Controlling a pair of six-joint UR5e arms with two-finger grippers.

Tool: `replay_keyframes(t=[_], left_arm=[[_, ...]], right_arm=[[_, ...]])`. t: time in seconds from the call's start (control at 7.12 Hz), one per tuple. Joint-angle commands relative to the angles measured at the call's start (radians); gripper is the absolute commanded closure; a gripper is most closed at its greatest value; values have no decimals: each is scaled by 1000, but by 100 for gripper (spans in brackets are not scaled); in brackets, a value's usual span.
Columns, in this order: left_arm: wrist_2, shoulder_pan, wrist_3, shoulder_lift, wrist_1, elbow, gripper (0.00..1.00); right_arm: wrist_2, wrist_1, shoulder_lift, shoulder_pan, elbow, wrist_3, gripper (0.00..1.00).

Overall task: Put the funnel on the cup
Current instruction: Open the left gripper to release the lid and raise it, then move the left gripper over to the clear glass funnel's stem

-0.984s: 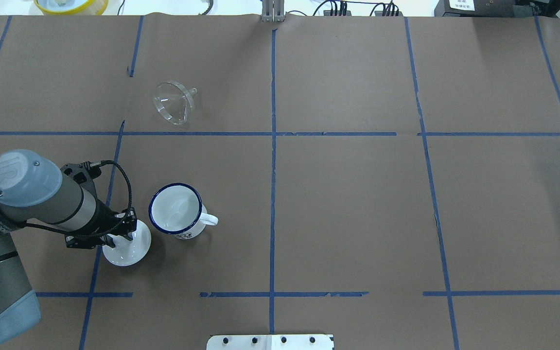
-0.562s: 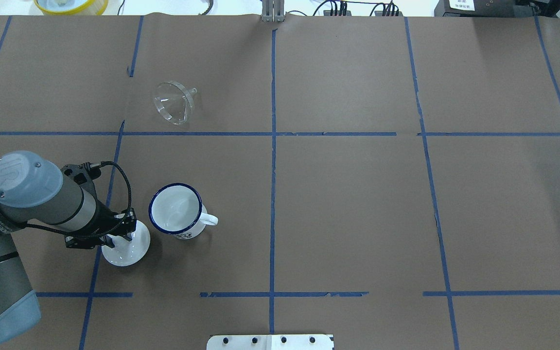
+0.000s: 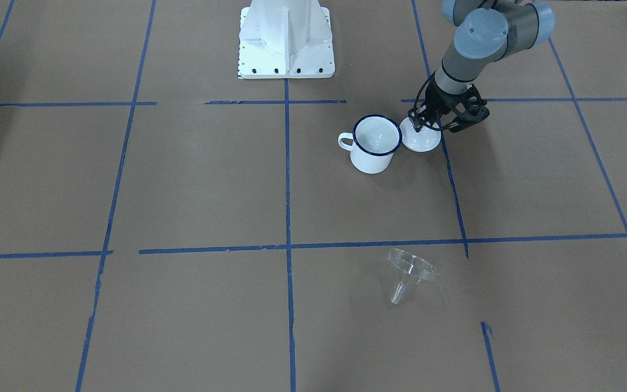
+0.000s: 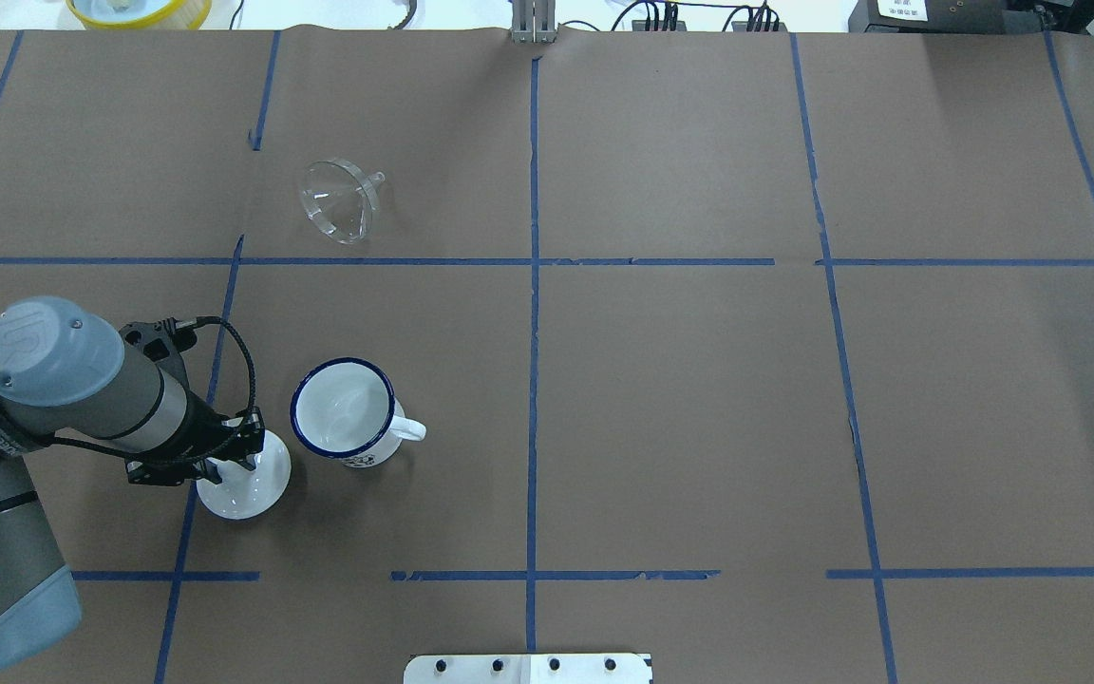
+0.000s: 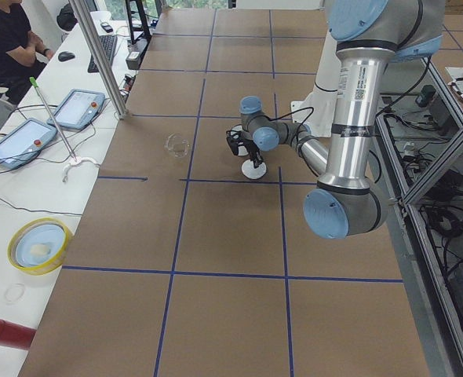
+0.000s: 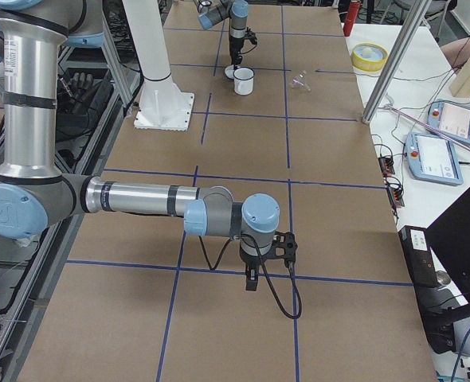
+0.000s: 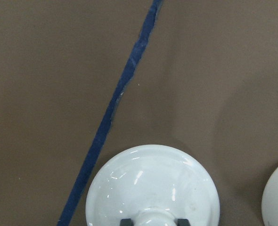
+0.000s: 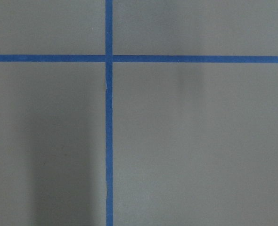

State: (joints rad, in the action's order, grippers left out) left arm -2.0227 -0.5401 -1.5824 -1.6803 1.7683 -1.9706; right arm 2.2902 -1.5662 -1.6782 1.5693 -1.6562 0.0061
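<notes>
The clear funnel (image 4: 338, 201) lies on its side on the brown table, far from the arm; it also shows in the front view (image 3: 409, 272). The white cup with a blue rim (image 4: 343, 408) stands upright, mouth open, handle to the right (image 3: 374, 142). My left gripper (image 4: 224, 461) is shut on the knob of a round white lid (image 4: 248, 486) just left of the cup; the wrist view shows both fingertips against the knob (image 7: 153, 220). I cannot tell whether the lid rests on the table. My right gripper (image 6: 251, 278) hangs far away over bare table; it is open.
The robot's white base (image 3: 286, 38) stands at the table's near edge. A yellow bowl (image 4: 139, 9) sits beyond the table's far edge. Tablets (image 5: 20, 141) and a seated person (image 5: 4, 39) are at the operators' side table. Blue tape lines grid the table.
My left gripper and the white lid have drifted slightly left, away from the cup. The cup and the funnel have not moved.
</notes>
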Motion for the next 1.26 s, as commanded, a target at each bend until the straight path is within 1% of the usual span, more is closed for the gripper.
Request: replay_keyframes(t=[0.0, 0.28, 0.42, 0.56, 0.7, 0.84, 0.98, 1.12], left_arm=[[1, 0, -1, 1, 7, 15, 1], [-7, -36, 36, 14, 0, -14, 0], [-10, -108, 54, 16, -7, -42, 0], [-13, -208, 102, 14, -13, -59, 0], [-17, -257, 113, -1, -15, -56, 0], [-96, -323, 114, -6, -4, -44, 0], [-119, -366, 90, -71, -3, -7, 0], [-113, -377, -39, -169, 11, 78, 0]], right_arm=[[0, 0, 0, 0, 1, 0, 0], [0, 0, 0, 0, 1, 0, 0], [0, 0, 0, 0, 1, 0, 0], [0, 0, 0, 0, 0, 0, 0], [0, 0, 0, 0, -1, 0, 0], [0, 0, 0, 0, 1, 0, 0], [0, 0, 0, 0, 0, 0, 0], [0, 0, 0, 0, 1, 0, 0]])
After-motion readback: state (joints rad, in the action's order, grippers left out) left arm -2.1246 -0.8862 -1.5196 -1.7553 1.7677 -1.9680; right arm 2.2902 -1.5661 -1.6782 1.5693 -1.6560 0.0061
